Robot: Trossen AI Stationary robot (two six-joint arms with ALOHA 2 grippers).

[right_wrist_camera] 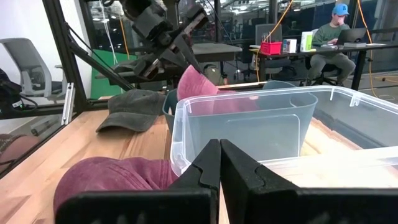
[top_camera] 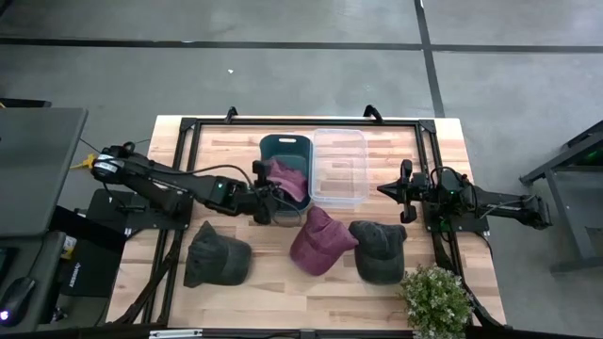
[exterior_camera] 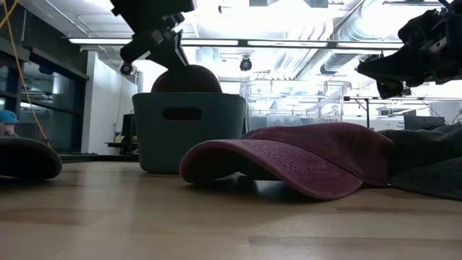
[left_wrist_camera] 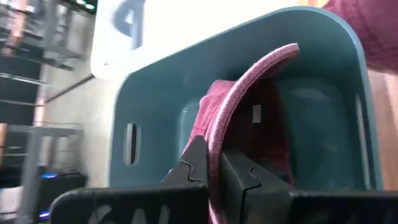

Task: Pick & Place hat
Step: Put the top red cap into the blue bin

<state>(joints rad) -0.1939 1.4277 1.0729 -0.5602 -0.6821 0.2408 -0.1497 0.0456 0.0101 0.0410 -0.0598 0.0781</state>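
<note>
Over the wooden table (top_camera: pixel 283 282), maroon hat (left_wrist_camera: pixel 249 93) pinched in left gripper (left_wrist_camera: pixel 214 177), inside teal bin (left_wrist_camera: pixel 155 106)

The table (top_camera: pixel 283 282) is pale planked wood, smooth with a soft sheen, framed in black metal rails (top_camera: pixel 188 127). The teal bin (left_wrist_camera: pixel 155 99) looks like matt moulded plastic; the bin beside it (right_wrist_camera: pixel 261 124) is clear plastic, glossy at the rim. The maroon hats — one in the teal bin (left_wrist_camera: pixel 249 93), one on the table (exterior_camera: pixel 317 159) — are washed cotton cloth, faintly rough. The two dark grey hats (top_camera: pixel 219 256) (top_camera: pixel 379 250) look like the same faded cloth.
</note>
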